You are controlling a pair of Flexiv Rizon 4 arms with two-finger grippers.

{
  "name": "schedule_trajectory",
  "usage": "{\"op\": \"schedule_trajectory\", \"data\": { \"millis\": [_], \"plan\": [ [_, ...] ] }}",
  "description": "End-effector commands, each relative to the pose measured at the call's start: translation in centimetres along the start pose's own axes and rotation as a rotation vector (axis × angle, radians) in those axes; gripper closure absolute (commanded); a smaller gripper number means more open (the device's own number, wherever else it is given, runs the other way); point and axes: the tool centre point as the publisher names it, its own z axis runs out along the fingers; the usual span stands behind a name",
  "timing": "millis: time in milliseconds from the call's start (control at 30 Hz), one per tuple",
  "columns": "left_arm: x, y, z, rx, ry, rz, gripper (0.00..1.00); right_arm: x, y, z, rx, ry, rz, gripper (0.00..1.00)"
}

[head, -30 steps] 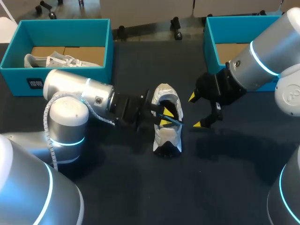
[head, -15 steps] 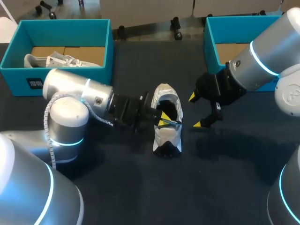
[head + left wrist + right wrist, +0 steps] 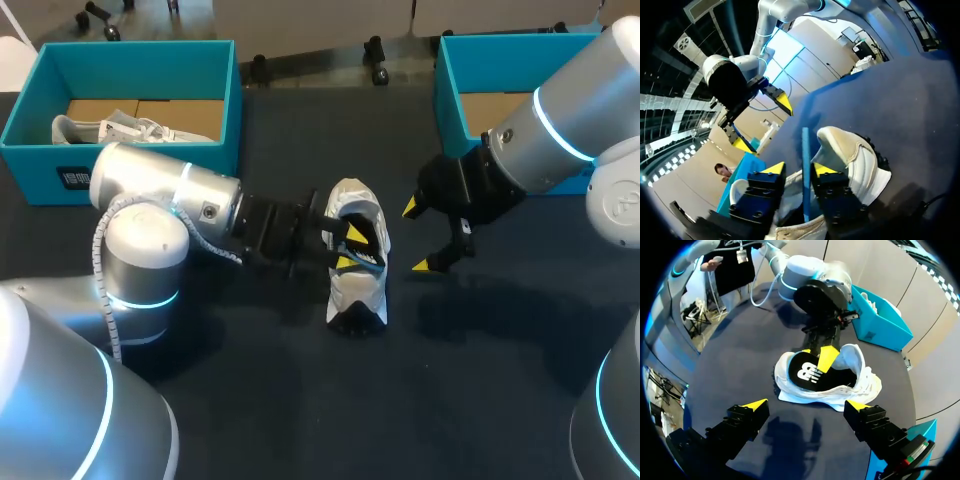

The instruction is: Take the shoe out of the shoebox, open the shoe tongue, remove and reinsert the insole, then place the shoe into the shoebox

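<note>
Left tool [image 3: 350, 248] in shoe [image 3: 357, 295] mouth; insole [image 3: 805, 180] edge between fingers [image 3: 771, 169].

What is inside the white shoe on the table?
A black insole, with the left gripper in the opening, fingers open. The toe end inside the shoe is covered by its upper.

We are holding our left arm [image 3: 170, 195] low and level, pointing right, its left gripper [image 3: 350, 247] narrowly parted. We are keeping our right arm [image 3: 560, 130] angled in from the far right, its right gripper [image 3: 420, 237] spread wide.
</note>
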Motion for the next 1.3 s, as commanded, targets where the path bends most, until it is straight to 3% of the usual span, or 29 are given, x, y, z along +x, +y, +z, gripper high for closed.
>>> {"op": "schedule_trajectory", "data": {
  "millis": [33,133,167,200,233,267,733,900,933,967,1000,1067,1200,1300],
  "plan": [
    [0.2,-0.9,-0.5,0.001,-0.002,0.007,0.56,0.1,0.0,0.0,0.001,-0.001,0.000,0.00],
    [0.3,-1.3,-0.5,0.008,0.000,0.010,0.64,0.1,0.0,0.0,0.001,-0.001,0.000,0.00],
    [0.4,-1.3,-0.4,0.010,0.001,0.010,0.75,0.1,0.0,0.0,0.001,-0.001,0.000,0.00],
    [0.5,-1.2,-0.3,0.013,0.005,0.008,0.77,0.1,0.0,0.0,0.001,-0.001,0.000,0.00],
    [0.7,-1.1,-0.2,0.012,0.012,0.005,0.85,0.1,0.0,0.0,0.001,-0.001,0.000,0.00],
    [0.8,-0.9,-0.1,0.012,0.017,0.002,1.00,0.1,0.0,0.0,0.001,-0.001,0.000,0.00],
    [1.6,1.9,0.6,-0.042,0.048,0.030,1.00,0.1,0.0,0.0,0.001,-0.001,0.000,0.00],
    [1.5,1.1,0.2,-0.041,0.039,0.031,1.00,0.1,0.0,0.0,0.001,-0.001,0.000,0.00],
    [1.4,0.7,0.0,-0.038,0.028,0.030,0.97,0.1,0.0,0.0,0.001,-0.001,0.000,0.00],
    [1.3,0.4,-0.2,-0.036,0.024,0.031,0.74,0.1,0.0,0.0,0.001,-0.001,0.000,0.00],
    [1.1,0.2,-0.4,-0.033,0.014,0.035,0.65,0.1,0.0,0.0,0.001,-0.001,0.000,0.00],
    [0.8,-0.2,-0.8,-0.029,0.001,0.038,0.60,0.1,0.0,0.0,0.001,-0.001,0.000,0.00],
    [0.7,-0.7,-1.1,-0.027,-0.003,0.048,0.64,0.1,0.0,0.0,0.001,-0.001,0.000,0.00],
    [0.8,-1.0,-1.0,-0.021,0.004,0.051,0.75,0.1,0.0,0.0,0.001,-0.001,0.000,0.00]
  ]
}}
